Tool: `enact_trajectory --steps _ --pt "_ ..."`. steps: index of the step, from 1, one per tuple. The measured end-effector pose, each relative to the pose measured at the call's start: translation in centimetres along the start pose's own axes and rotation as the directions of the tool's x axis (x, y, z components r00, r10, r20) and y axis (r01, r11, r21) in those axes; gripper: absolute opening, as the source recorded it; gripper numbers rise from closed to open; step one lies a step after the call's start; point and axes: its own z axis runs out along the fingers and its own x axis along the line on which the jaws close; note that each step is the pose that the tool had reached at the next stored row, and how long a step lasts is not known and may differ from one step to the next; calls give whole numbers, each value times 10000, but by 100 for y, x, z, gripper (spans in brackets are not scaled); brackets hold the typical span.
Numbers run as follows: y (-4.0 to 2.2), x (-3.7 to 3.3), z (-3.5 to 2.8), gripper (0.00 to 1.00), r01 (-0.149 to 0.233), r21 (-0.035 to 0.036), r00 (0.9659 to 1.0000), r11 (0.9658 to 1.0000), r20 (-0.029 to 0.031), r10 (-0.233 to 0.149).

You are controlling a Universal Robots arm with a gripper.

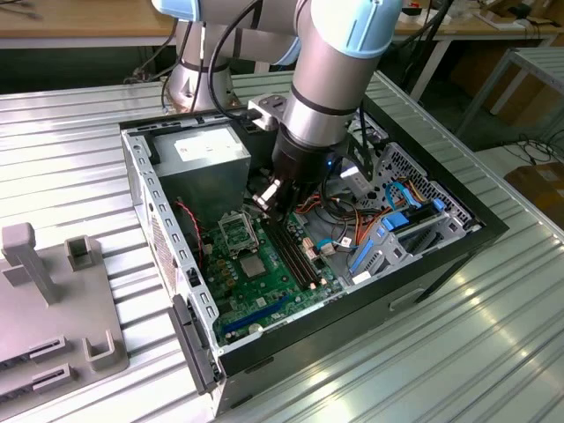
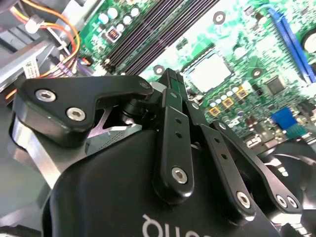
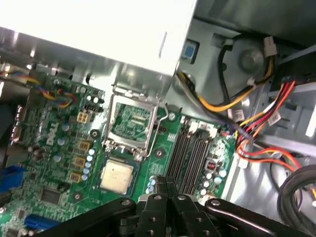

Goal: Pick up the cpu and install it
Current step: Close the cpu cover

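Gripper (image 3: 165,186): the black fingers are pressed together, with nothing visible between them. It hangs tip-down inside the open computer case (image 1: 141,172), low over the motherboard (image 3: 59,148).
Cpu (image 3: 117,176): pale silver square lying flat on the board just ahead of the fingertips, apart from them. It appears to sit in a dark square surround.
Memory slots (image 3: 190,155): long dark empty rails just beside the tips, on the other side from the cpu.
Socket frame (image 3: 131,121): hollow metal square just past the cpu, with only green board showing through it.
Power supply (image 1: 207,150): grey box beyond the frame, against the case's far wall.
Cable bundle (image 3: 256,123): orange, yellow and black wires near the memory slots.
Case contents: motherboard, power supply, cables, blue-tabbed drive bay (image 1: 397,225).
Risk: closed fingers cannot take hold of the thin chip. Descending like this would likely scrape its lid or nearby capacitors.
Risk: a skewed pinch could tilt the cpu. Loose wires could snag the wrist.
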Motion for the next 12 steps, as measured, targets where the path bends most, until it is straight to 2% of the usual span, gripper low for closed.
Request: enact_trajectory --steps 2,7,10,12 --pt "58 -23 0 11 0 -1 10000 10000 -1 0" --pt "153 -72 3 11 1 -6 10000 10000 -5 -1" --pt "179 -84 17 11 170 -51 9999 9998 12 -170" --pt "193 -88 45 11 373 -50 9993 9993 11 -373"
